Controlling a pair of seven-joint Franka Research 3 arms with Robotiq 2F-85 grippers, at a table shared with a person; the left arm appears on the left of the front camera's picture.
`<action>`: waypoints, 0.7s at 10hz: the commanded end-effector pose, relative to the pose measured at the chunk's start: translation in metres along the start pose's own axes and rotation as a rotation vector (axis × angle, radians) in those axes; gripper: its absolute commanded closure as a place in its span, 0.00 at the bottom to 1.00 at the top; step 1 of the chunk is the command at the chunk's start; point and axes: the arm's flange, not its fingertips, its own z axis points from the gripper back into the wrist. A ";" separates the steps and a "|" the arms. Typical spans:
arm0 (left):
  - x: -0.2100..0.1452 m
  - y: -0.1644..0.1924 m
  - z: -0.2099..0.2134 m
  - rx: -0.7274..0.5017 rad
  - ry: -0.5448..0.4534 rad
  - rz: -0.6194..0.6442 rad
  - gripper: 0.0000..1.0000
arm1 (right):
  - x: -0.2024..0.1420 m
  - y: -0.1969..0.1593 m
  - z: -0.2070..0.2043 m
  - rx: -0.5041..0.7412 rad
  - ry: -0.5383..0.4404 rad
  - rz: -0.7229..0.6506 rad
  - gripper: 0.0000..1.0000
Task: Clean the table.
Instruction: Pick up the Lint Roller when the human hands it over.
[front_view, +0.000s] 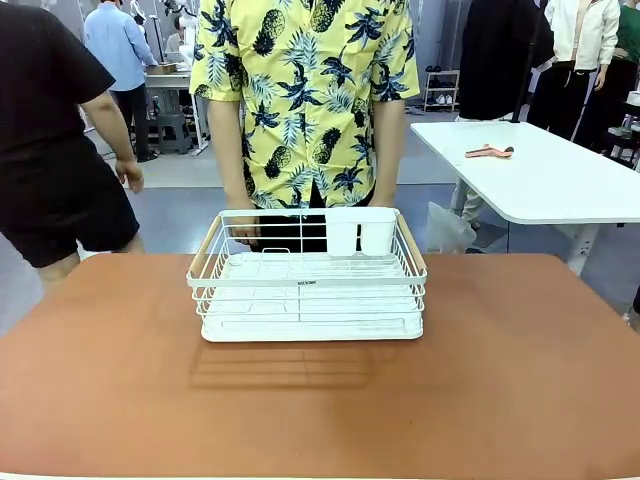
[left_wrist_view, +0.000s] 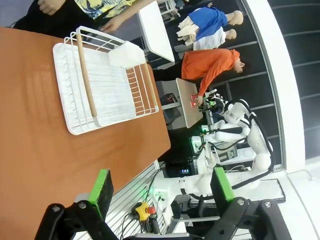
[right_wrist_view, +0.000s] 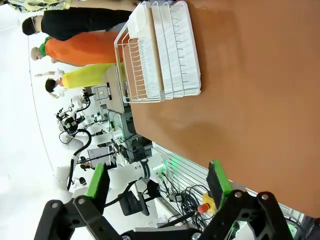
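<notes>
While left jaws and right jaws stand wide open, empty, I see the rack (front_view: 306, 300) near the far edge of the worktop (front_view: 520, 390), with free room on its other sides.

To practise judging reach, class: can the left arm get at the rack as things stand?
Probably yes. Bare table lies between the open left gripper and the rack. A person's hand at the rack's far rim is the one thing close to it.

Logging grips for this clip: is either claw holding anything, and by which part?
Nothing is held. The left claw and the right claw both stand open and empty, apart from the dish rack on the table.
</notes>
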 end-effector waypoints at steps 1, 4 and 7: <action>-0.003 0.004 0.006 -0.003 -0.017 0.008 0.00 | 0.000 -0.003 0.002 -0.005 -0.013 -0.010 0.00; -0.003 0.004 0.006 -0.003 -0.017 0.008 0.00 | 0.000 -0.003 0.002 -0.005 -0.013 -0.010 0.00; -0.003 0.004 0.006 -0.003 -0.017 0.008 0.00 | 0.000 -0.003 0.002 -0.005 -0.013 -0.010 0.00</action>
